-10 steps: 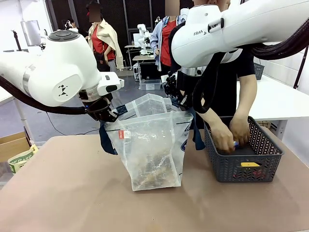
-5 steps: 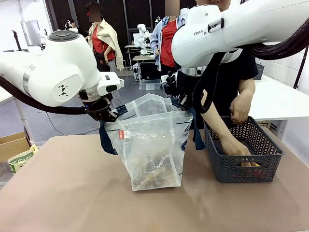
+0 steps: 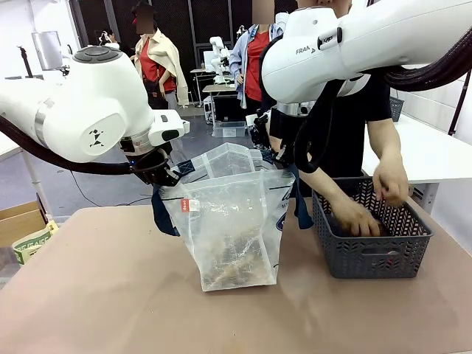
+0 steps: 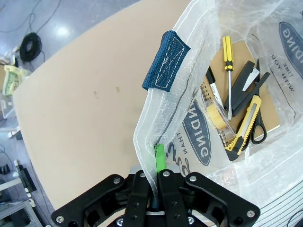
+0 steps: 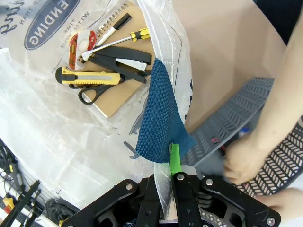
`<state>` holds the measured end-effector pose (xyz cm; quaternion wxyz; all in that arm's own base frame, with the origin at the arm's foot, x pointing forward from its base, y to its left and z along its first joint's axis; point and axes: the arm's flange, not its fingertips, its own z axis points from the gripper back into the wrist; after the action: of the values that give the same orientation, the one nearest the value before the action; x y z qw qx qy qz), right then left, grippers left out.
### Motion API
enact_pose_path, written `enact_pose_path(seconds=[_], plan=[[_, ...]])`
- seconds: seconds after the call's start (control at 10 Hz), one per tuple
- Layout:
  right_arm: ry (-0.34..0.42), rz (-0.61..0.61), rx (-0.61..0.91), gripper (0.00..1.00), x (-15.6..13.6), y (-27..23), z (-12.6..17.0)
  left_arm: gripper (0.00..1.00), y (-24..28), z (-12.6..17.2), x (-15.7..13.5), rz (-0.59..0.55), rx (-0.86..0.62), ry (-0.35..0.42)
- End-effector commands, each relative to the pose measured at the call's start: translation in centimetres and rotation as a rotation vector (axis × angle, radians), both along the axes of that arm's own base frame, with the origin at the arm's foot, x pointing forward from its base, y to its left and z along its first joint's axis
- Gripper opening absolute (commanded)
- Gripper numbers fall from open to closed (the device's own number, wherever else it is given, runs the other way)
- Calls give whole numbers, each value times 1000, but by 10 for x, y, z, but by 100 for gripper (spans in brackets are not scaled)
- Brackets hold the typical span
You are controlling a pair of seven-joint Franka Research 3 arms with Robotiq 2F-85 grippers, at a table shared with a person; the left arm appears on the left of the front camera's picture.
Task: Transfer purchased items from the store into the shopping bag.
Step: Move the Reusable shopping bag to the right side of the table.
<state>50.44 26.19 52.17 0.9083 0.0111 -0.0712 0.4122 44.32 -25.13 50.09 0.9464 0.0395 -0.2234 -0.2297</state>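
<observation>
While left gripper [image 4: 157, 158] and right gripper [image 5: 171, 161] clamp it, shopping bag [image 3: 228, 221] upright, mouth up

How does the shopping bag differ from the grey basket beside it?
The shopping bag is translucent plastic; the basket is dark grey mesh. The bag is held open at its rim by the left gripper and right gripper, jaws shut on it; the basket stands unaided. The person's hands are at the basket, not the bag. Both rest on the table, open at the top.
</observation>
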Motion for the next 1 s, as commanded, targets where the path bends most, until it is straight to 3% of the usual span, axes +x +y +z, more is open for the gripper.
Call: enact_pose_path(seconds=[0.0, 0.9], plan=[[-5, -8, 0, 0, 1, -5, 1, 0, 7, 0, -1, 2, 27, -9], [-5, -8, 0, 0, 1, -5, 1, 0, 7, 0, -1, 2, 27, -9]])
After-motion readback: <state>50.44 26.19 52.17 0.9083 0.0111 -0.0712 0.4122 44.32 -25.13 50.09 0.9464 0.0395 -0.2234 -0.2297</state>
